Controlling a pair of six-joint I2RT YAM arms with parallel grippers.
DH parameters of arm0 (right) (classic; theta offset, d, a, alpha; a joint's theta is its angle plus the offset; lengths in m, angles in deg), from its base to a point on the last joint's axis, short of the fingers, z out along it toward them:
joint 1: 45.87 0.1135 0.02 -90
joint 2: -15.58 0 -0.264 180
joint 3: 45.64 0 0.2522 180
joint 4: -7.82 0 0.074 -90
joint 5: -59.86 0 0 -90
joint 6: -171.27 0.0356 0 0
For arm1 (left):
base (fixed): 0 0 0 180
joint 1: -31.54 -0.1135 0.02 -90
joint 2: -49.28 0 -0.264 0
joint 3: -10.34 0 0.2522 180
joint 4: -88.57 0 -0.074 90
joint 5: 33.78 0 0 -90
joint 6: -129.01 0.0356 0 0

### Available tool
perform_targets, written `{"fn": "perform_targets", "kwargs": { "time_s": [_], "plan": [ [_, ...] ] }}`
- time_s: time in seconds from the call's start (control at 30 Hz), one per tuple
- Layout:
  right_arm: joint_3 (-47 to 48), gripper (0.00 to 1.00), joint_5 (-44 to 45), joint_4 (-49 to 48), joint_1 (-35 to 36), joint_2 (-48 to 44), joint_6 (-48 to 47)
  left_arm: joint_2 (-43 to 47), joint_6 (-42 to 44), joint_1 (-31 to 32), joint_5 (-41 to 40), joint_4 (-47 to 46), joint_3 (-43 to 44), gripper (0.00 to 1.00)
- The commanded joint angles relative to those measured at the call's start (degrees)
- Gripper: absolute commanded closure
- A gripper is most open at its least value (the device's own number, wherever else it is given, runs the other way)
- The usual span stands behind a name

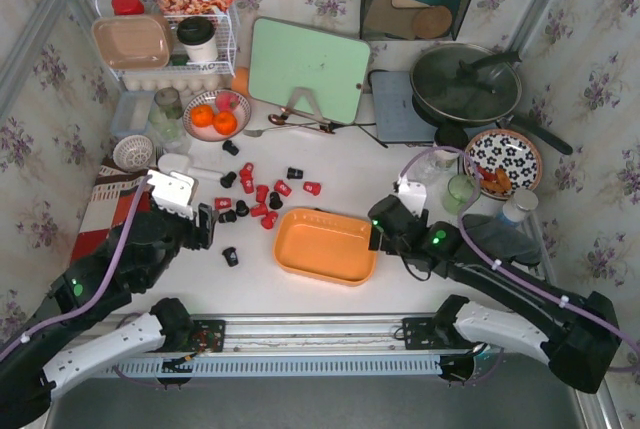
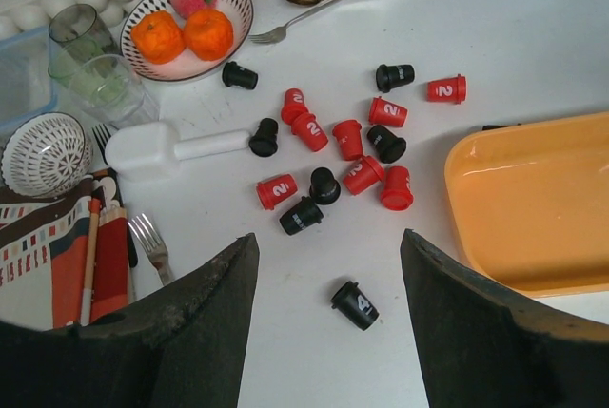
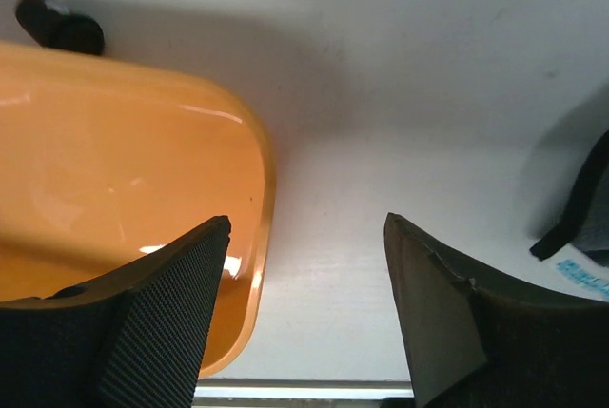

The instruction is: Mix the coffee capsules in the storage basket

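Top external view. The shallow orange plastic rectangular storage basket (image 1: 325,246) sat on the white table near the arm bases. The red and black tapered coffee capsules (image 1: 262,192) lay loose on the table, off the basket's far-left corner. Most were bunched together and a few were strays. One black capsule (image 1: 231,256) lay alone, left of the basket. The left gripper (image 1: 206,229) stood left of the basket, beside the bunch. The right gripper (image 1: 376,233) was at the basket's right end.

Left wrist view. The left gripper (image 2: 328,237) was released, its jaws apart with nothing held between them. A lone black capsule marked 4 (image 2: 355,304) showed through the gap, left of the basket (image 2: 533,199). The main scatter of capsules (image 2: 348,137) lay farther out, left of the basket's far edge and apart from it. A white plastic scoop (image 2: 171,148) lay further left of the basket, past the scatter. A patterned bowl (image 2: 233,4) holding oranges stood further still.

Right wrist view. The right gripper (image 3: 306,223) was released, its jaws apart and straddling the basket's (image 3: 114,142) rounded corner. One finger (image 3: 162,322) hung over the orange floor and the other over the table outside the rim. I could not tell whether either finger touched the rim. One black capsule (image 3: 59,23) lay on the table just beyond the basket's far edge.
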Motion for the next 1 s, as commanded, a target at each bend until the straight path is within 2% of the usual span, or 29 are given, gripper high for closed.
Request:
{"fn": "perform_targets", "kwargs": {
  "time_s": [0.0, 0.07, 0.2, 0.47, 0.6, 0.8, 0.9, 0.97],
  "plan": [
    [-2.0, 0.28, 1.9, -2.6, 3.4, 2.3, 4.8, -0.7, -0.2, -2.5, 4.0, -2.8, -0.3, 0.36],
    [-4.1, 0.30, 0.5, -4.7, 4.0, 2.2, 5.2, -1.2, -0.4, -3.7, 5.7, -2.9, -0.3, 0.36],
    [-7.7, 0.42, -2.4, -9.9, 4.1, 1.3, 5.9, -1.8, -0.9, -6.0, 8.1, -3.1, -0.2, 0.36],
    [-10.0, 0.44, -2.5, -14.9, 4.5, 3.0, 7.1, -1.9, -1.2, -8.3, 9.8, -3.7, -0.6, 0.36],
    [-11.0, 0.51, -1.3, -15.7, 4.6, 3.5, 8.5, -2.1, -1.3, -9.3, 10.8, -3.5, -0.4, 0.36],
    [-12.7, 0.79, 0.4, -15.2, 4.6, 1.3, 11.4, -1.6, -1.5, -9.7, 11.1, -3.5, -0.7, 0.36],
    [-13.1, 1.00, 1.4, -13.9, 4.6, -1.0, 12.4, -1.7, -1.5, -9.9, 11.2, -3.5, -0.6, 0.36],
    [-13.2, 1.00, 1.9, -13.1, 4.6, -2.6, 12.6, -1.6, -1.6, -10.0, 11.4, -3.6, -0.7, 0.36]
  ]
}}
